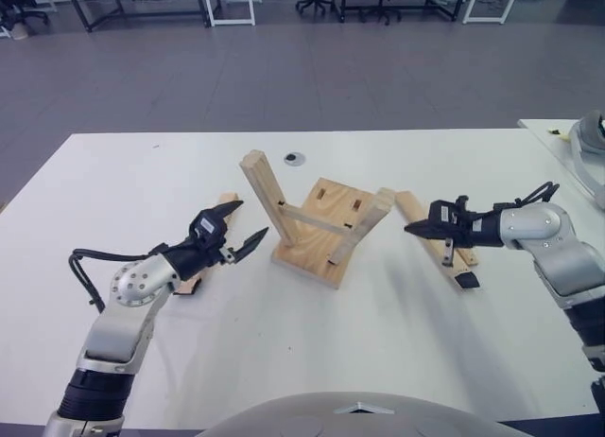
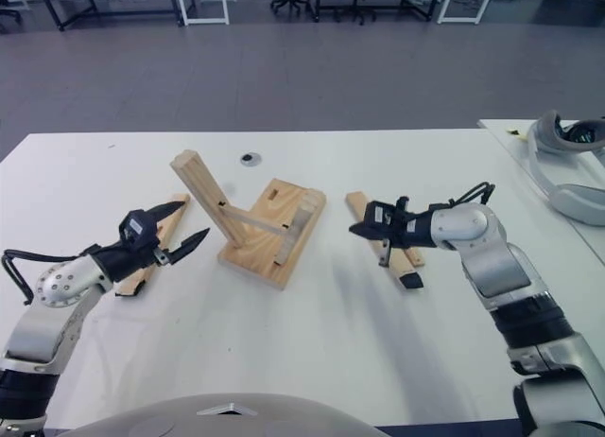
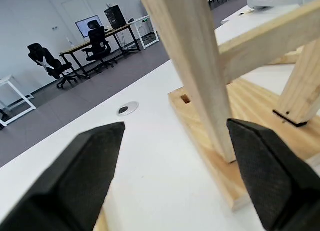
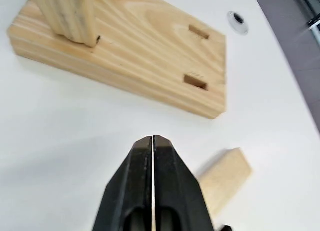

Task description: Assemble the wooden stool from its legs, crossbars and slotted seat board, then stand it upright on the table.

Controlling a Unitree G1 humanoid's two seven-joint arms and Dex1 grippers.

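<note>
Fingers [image 3: 92, 166] of the left gripper [image 1: 248, 220] gape wide; the right gripper [image 1: 409, 229] is pinched closed. A bump could knock the leaning leg [image 1: 267, 196] loose.

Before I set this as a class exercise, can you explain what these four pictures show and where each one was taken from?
This is a humanoid robot with two arms, each ending in two black fingers. Two pictures look down from cameras in its head. The other two come from a camera on each wrist. On the white table lies a pale wooden slotted seat board. Two square wooden legs and a thin wooden crossbar are already fitted into it, and two slots are empty. Loose wooden bars lie on the table at each side. The left fingers are open near the taller leg and the right fingers are shut. Neither holds anything.
</note>
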